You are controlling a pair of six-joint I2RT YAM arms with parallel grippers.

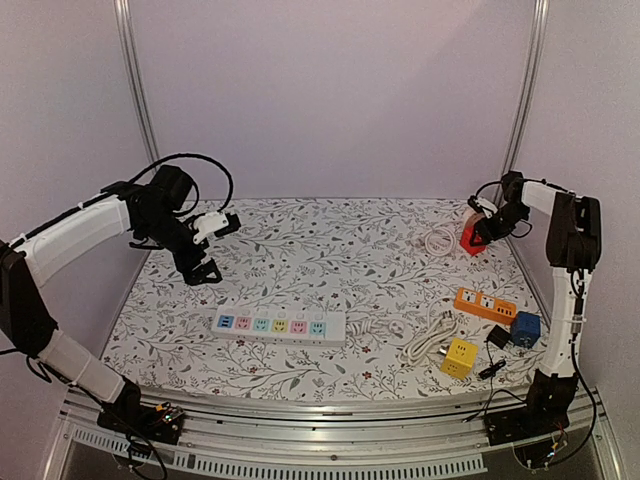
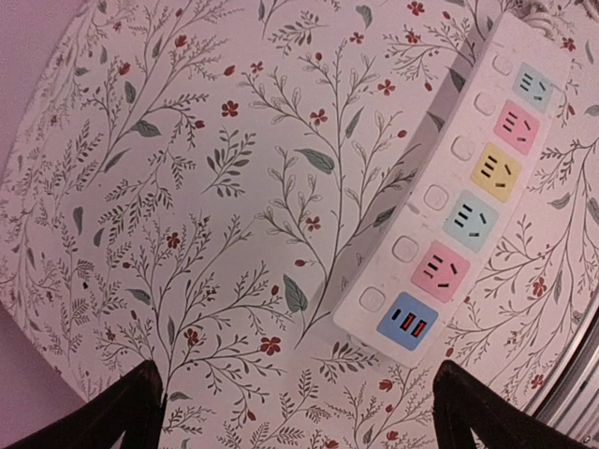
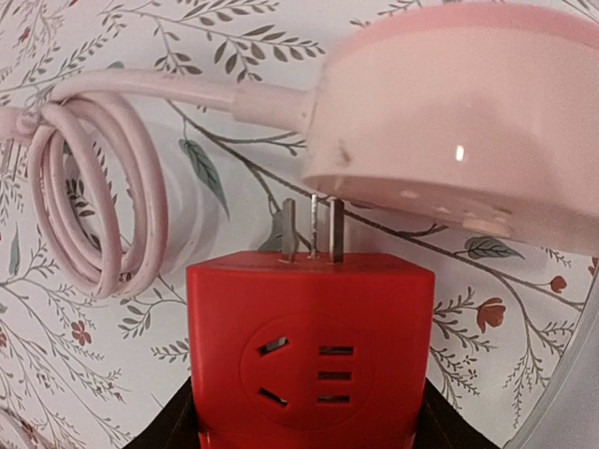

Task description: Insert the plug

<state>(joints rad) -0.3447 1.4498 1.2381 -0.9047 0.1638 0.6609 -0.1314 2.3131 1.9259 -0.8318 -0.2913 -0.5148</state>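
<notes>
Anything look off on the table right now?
Nothing spilled or broken. Only oddity: the red cube adapter at the far right has its prongs bare, pointing at the pink round unit rather than in a socket. The right gripper straddles it. The white power strip lies flat, sockets empty.

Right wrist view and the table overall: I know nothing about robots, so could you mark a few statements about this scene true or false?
1. The red cube adapter sits between the right pincer's fingers. True.
2. The left pincer holds a plug. False: it is open and empty.
3. The white power strip has a row of pastel sockets. True.
4. Something is already plugged into the white power strip. False: every socket is free.
</notes>
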